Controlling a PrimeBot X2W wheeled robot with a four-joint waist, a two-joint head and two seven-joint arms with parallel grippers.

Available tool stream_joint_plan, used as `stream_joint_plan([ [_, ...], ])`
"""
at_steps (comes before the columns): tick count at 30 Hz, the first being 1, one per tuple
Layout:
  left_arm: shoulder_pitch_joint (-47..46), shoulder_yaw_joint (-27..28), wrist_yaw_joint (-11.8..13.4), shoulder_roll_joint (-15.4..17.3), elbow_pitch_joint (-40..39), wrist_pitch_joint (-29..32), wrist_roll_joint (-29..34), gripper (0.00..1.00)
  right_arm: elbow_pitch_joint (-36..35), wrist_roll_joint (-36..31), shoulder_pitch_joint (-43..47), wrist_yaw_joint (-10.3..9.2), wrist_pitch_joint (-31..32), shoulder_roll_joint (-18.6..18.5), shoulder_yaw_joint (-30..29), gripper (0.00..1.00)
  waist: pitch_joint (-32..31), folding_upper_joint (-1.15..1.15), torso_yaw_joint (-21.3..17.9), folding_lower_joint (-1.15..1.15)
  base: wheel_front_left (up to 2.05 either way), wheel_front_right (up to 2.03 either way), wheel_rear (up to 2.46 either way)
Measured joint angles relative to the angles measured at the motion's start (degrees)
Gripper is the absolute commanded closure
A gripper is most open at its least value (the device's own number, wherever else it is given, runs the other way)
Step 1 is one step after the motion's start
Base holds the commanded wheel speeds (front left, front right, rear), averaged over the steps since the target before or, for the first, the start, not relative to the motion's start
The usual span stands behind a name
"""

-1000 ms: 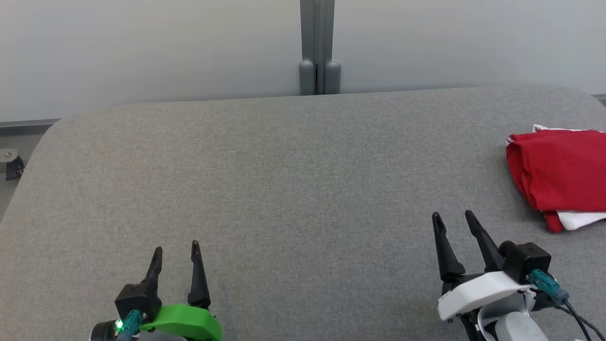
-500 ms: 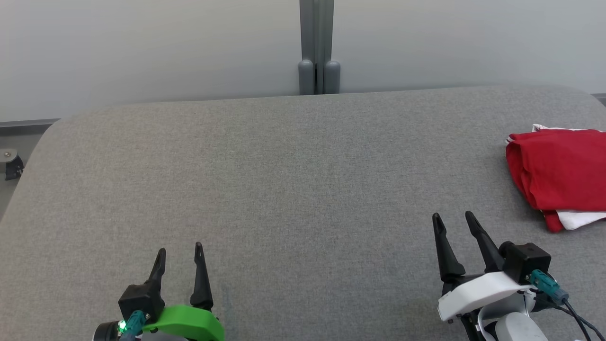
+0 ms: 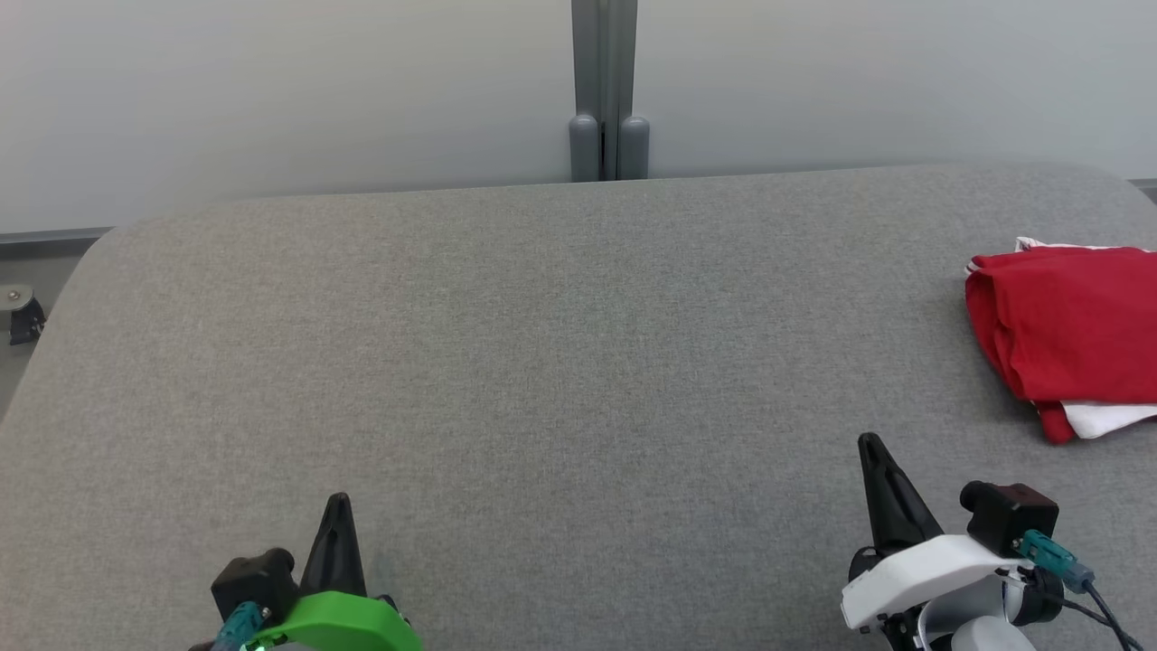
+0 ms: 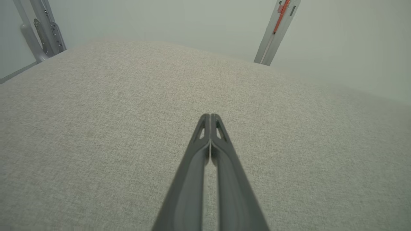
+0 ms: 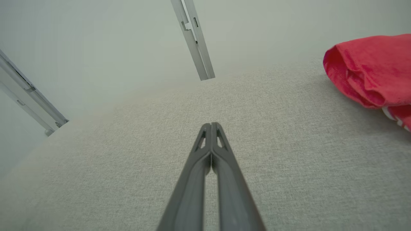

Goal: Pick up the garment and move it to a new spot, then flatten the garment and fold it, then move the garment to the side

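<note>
Head view: a grey fabric-covered table (image 3: 578, 344) is shown against a pale wall (image 3: 271, 90), with a grey upright post (image 3: 606, 90) at the middle of that wall. The garment (image 3: 1071, 325), red with white parts at its far and near edges, is laid as a folded, slightly rumpled bundle at the right side of the table and is cut off by the right border of the view.

The left gripper (image 3: 339, 500), carried on a green mount (image 3: 348, 624), is placed at the lower left over bare fabric. Its fingers are pressed together into a single point, and nothing is held between them. The right gripper (image 3: 870, 441), carried on a white mount (image 3: 913, 570), is placed at the lower right, near the garment's near left corner but apart from it. Its fingers are likewise closed on nothing.

Left wrist view: the fingers (image 4: 191, 173) are seen tip to tip over bare table.

Right wrist view: the fingers (image 5: 192, 176) are seen tip to tip, with the garment lying ahead and to the right, untouched.
</note>
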Motion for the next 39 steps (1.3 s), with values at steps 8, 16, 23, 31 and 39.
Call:
stream_joint_plan([
  [8, -0.07, 1.79, -1.26, -0.01, -0.60, 2.04, -7.54, 1.00, -0.29, 8.14, -0.09, 0.00, 2.08, -0.05, -1.04, 1.00, 0.00, 0.00, -0.14, 0.00, 0.00, 0.00, 0.00],
  [16, -0.20, 3.39, -2.35, -0.02, -1.53, 4.23, -14.62, 1.00, -0.65, 15.62, -0.25, 0.00, 4.01, -0.13, -1.94, 1.00, 0.00, 0.00, -0.29, 0.00, 0.00, 0.00, 0.00],
  [23, -0.71, 4.69, -3.33, -0.02, -2.08, 5.80, -20.50, 1.00, -1.05, 21.57, -0.50, -0.01, 5.54, -0.25, -2.72, 1.00, 0.00, 0.00, -0.42, 0.00, 0.00, 0.00, 0.00],
  [31, -1.01, 6.16, -4.33, -0.02, -2.70, 7.57, -26.31, 1.00, -1.42, 27.84, -0.90, -0.03, 7.09, -0.33, -3.50, 1.00, 0.00, 0.00, -0.56, 0.00, 0.00, 0.00, 0.00],
  [39, -1.54, 7.45, -5.30, -0.02, -3.34, 9.03, -31.81, 1.00, -1.75, 33.60, -1.36, -0.04, 8.58, -0.40, -4.20, 1.00, 0.00, 0.00, -0.69, 0.00, 0.00, 0.00, 0.00],
])
